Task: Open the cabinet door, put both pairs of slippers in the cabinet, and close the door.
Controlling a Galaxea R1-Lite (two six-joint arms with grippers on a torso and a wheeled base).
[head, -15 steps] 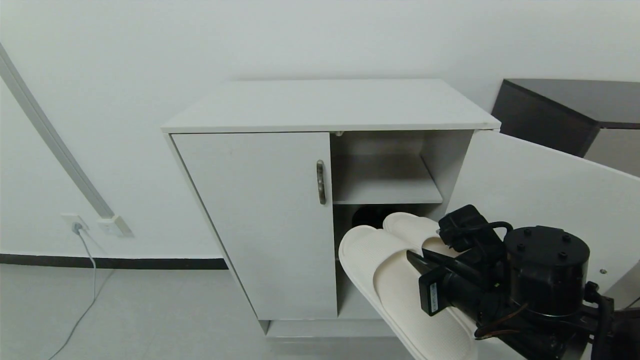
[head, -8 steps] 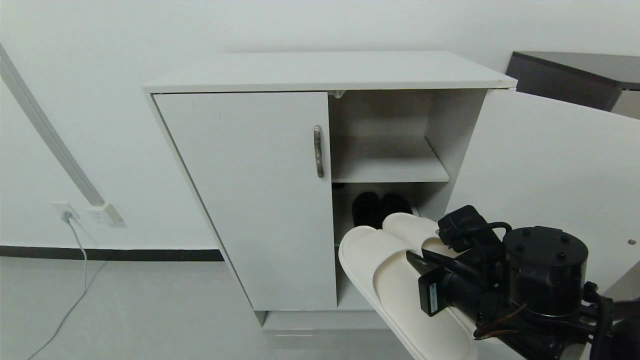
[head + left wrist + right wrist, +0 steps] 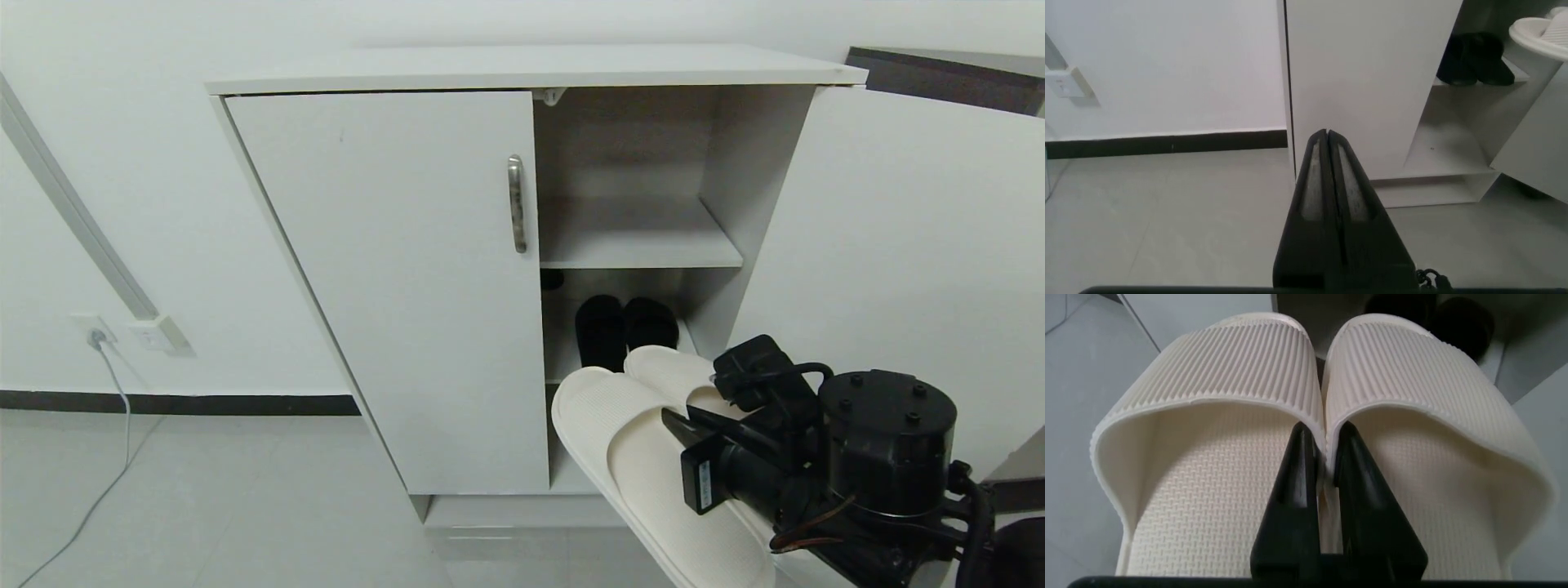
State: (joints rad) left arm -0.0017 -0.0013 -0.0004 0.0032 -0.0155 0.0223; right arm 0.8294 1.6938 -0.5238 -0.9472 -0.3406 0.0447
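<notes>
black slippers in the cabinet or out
In: the black slippers sit side by side on a shelf inside the cabinet, right door open.

Pair of black slippers (image 3: 600,331) on a shelf (image 3: 559,361) of the cabinet (image 3: 392,286), itself on the floor (image 3: 204,506).

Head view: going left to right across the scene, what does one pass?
Wall socket → closed cabinet door → door handle → black slippers inside the cabinet → open cabinet door.
</notes>
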